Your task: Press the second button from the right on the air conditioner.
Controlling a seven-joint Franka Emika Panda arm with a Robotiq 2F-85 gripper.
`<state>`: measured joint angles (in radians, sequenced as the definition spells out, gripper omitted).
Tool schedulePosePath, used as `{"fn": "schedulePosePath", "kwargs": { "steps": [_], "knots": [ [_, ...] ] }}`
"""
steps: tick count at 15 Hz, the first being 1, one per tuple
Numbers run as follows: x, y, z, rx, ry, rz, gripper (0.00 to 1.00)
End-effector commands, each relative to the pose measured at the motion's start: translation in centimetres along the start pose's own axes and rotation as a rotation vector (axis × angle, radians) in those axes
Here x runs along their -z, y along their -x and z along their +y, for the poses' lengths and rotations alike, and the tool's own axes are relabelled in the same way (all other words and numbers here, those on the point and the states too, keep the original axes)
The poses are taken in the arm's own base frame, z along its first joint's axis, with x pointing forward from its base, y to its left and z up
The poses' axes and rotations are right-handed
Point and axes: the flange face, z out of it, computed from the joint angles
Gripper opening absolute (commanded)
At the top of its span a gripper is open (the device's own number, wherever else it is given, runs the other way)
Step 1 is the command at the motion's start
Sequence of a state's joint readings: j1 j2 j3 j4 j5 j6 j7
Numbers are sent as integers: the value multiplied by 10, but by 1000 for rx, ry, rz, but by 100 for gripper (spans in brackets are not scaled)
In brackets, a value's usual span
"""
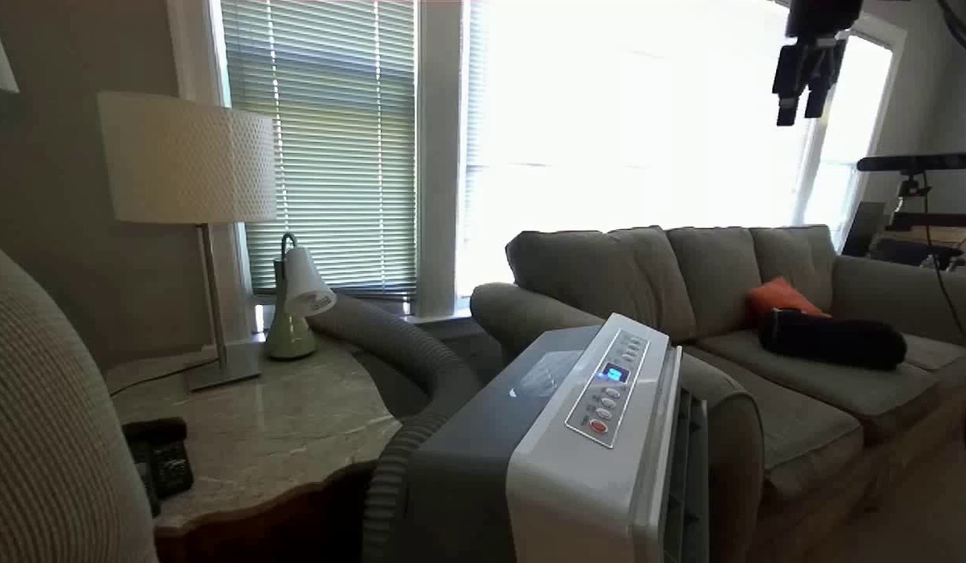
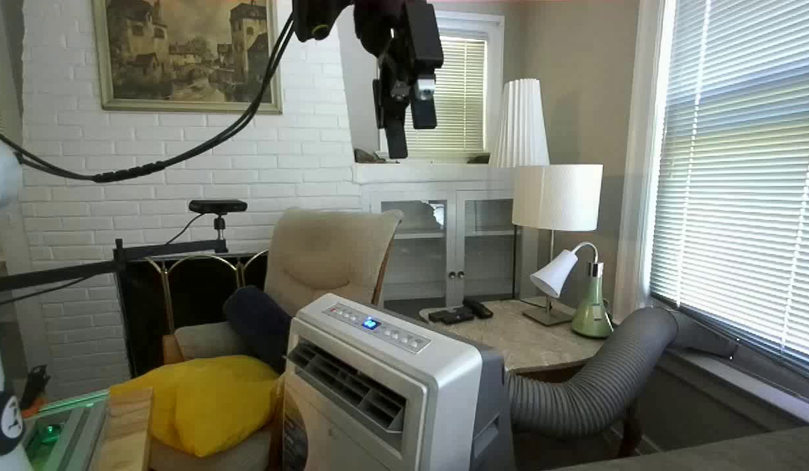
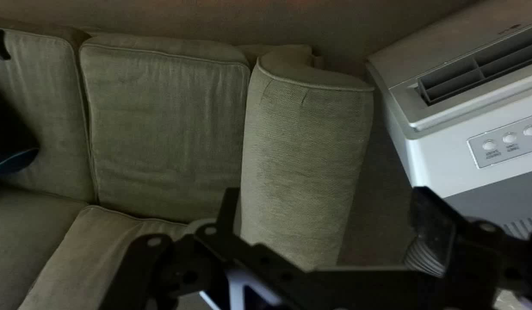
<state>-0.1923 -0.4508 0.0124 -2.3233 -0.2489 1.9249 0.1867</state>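
The pincer (image 2: 411,140) hangs at top centre in an exterior view, fingers (image 2: 396,139) spread, well apart from the air conditioner (image 2: 404,369) at bottom centre, whose display (image 2: 370,323) glows blue. A thick grey hose (image 2: 575,405) curves up to the right, past a worktop (image 2: 542,347) carrying two lamps (image 2: 557,199) and a phone (image 2: 478,308). The sofa (image 3: 162,129) covers much of the wrist view's left and middle.
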Motion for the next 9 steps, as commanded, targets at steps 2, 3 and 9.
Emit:
{"fn": "schedulePosePath", "kwargs": {
  "steps": [2, 3, 9],
  "knots": [
    [1, 0, 0, 0, 0, -1, 100],
    [1, 0, 0, 0, 0, -1, 100],
    [-7, 2, -21, 10, -14, -57, 100]
  ]
}}
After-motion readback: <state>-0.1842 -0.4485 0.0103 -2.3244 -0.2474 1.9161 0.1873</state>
